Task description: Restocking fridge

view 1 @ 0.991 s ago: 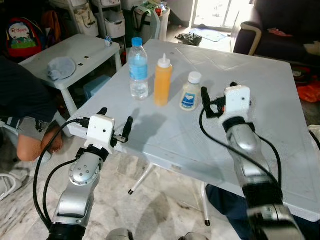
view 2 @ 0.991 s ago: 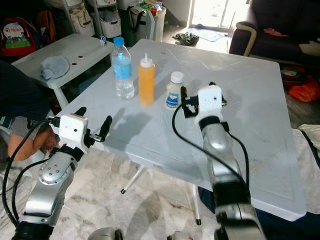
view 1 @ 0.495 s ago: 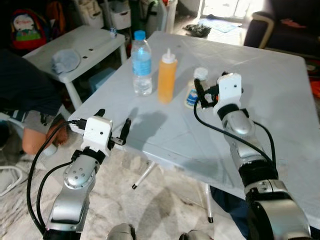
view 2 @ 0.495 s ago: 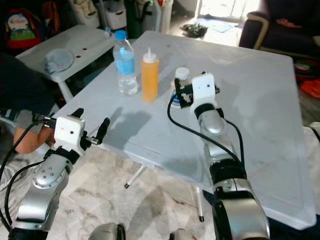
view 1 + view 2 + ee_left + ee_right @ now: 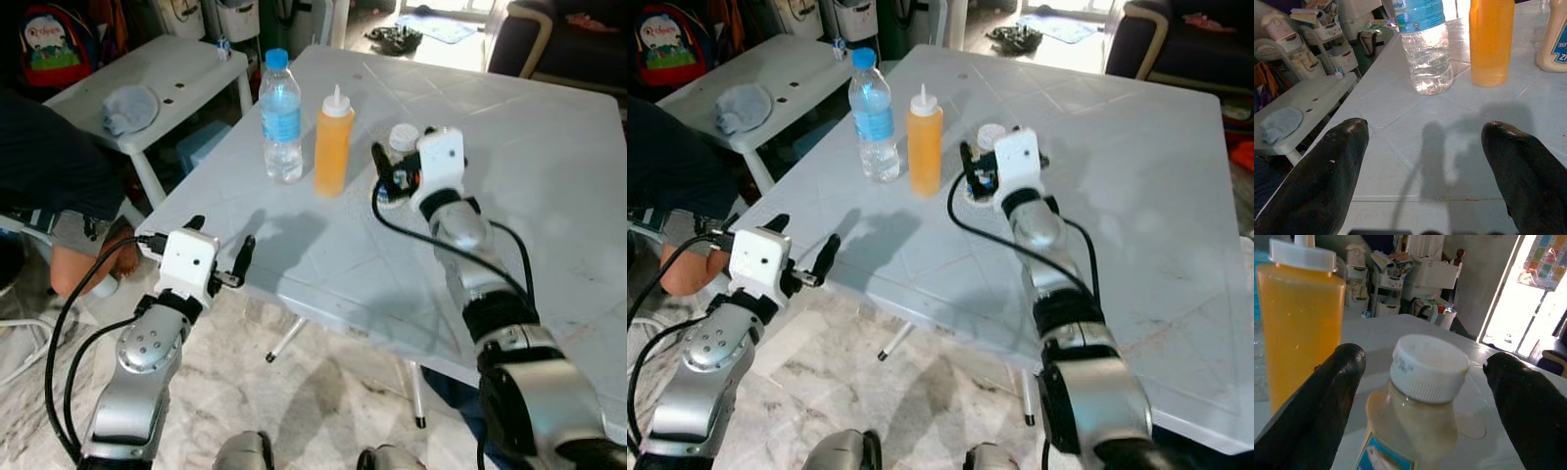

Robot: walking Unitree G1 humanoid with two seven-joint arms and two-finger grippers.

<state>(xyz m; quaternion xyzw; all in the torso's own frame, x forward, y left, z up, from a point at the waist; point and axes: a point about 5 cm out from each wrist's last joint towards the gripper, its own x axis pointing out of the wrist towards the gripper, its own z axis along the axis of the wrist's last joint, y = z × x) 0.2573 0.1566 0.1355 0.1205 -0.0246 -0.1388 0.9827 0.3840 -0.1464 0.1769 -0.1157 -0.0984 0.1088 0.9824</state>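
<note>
White worktop [image 5: 549,176] fills the centre and right of the head views. Three items stand in a row near its upper-left part: water bottle [image 5: 281,117], orange squeeze bottle [image 5: 333,142], then a small white-capped bottle [image 5: 1420,401] with pale contents and a blue label.

Right end effector [image 5: 972,176] is at upper centre of the frame, level with the small bottle. Its fingers [image 5: 1312,396] are spread wide, one on each side of the cap, not touching it; nothing is gripped. Orange bottle is just beside the near finger.

Left end effector [image 5: 220,250] hovers at lower left, off the worktop's near-left edge. Fingers [image 5: 1322,171] are wide apart and hold nothing; they point towards the water and orange bottles.

A smaller white table [image 5: 147,83] stands at upper left with a pale cloth [image 5: 127,103] on it. A person in dark clothing [image 5: 49,166] crouches at the left edge.
</note>
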